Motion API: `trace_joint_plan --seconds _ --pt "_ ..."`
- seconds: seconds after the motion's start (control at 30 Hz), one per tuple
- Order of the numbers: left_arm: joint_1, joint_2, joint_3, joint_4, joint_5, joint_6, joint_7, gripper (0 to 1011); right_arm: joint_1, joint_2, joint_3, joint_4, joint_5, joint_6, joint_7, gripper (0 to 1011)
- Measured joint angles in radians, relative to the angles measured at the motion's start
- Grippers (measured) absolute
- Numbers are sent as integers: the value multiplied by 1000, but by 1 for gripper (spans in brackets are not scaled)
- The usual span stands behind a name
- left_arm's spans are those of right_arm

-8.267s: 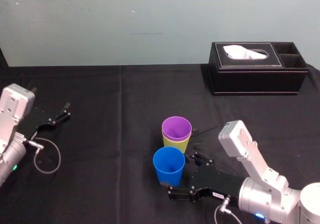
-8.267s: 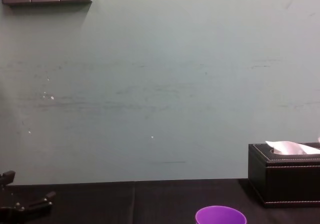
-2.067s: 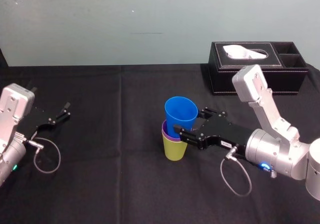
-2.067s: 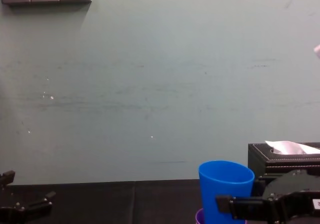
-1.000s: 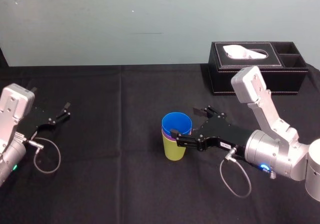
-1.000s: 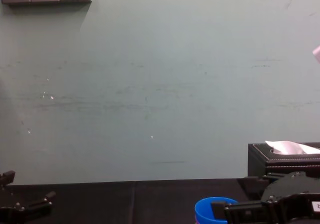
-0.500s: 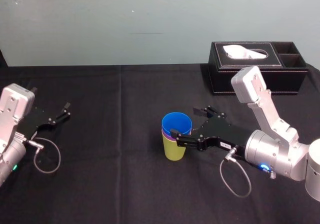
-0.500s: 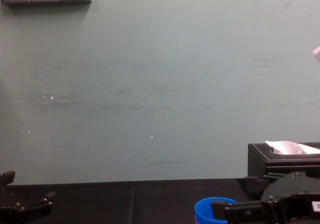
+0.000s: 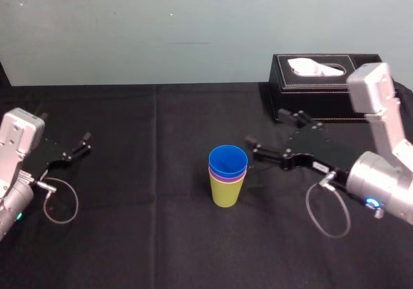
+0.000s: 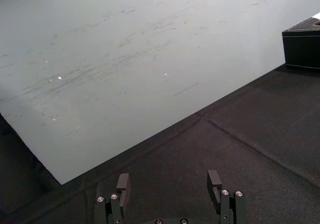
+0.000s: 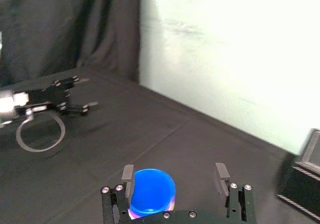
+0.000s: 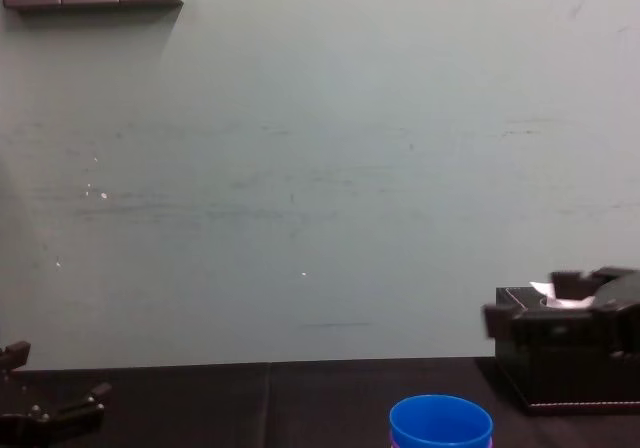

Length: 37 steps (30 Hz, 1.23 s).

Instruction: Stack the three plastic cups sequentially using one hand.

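Note:
The three plastic cups stand nested upright in mid-table: the blue cup [image 9: 227, 160] on top, the purple cup's rim [image 9: 227, 175] just showing under it, and the yellow-green cup [image 9: 226, 191] at the bottom. My right gripper [image 9: 266, 129] hangs open and empty a short way to the right of the stack, touching nothing. In the right wrist view the blue cup [image 11: 148, 186] sits beyond the gripper [image 11: 174, 176], near one finger [image 11: 128, 176]. The chest view catches the blue rim [image 12: 440, 423]. My left gripper [image 9: 74, 148] rests open at the far left of the table.
A black tissue box [image 9: 332, 88] stands at the back right, close behind the right arm. A looped cable [image 9: 61, 202] lies by the left arm. Black cloth [image 9: 148, 237] covers the table, with a pale wall behind.
The right gripper has drawn back to the right and well upward, off the blue cup. The cup stack stays nested in place. The left arm has not moved.

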Motion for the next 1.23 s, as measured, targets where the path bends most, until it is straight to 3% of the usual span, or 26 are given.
trace_joint_plan --seconds 0.2,0.4,0.87,1.23 --pt "0 0 0 0 0 0 0 1010 -57 14 67 -14 1 -44 -43 1003" --pt "0 0 0 0 0 0 0 1010 -109 17 120 27 -23 -91 -66 1003" --pt "0 0 0 0 0 0 0 1010 -140 -17 129 160 -84 -146 -58 1003" --pt "0 0 0 0 0 0 0 1010 -139 -15 128 154 -83 -145 -56 1003"
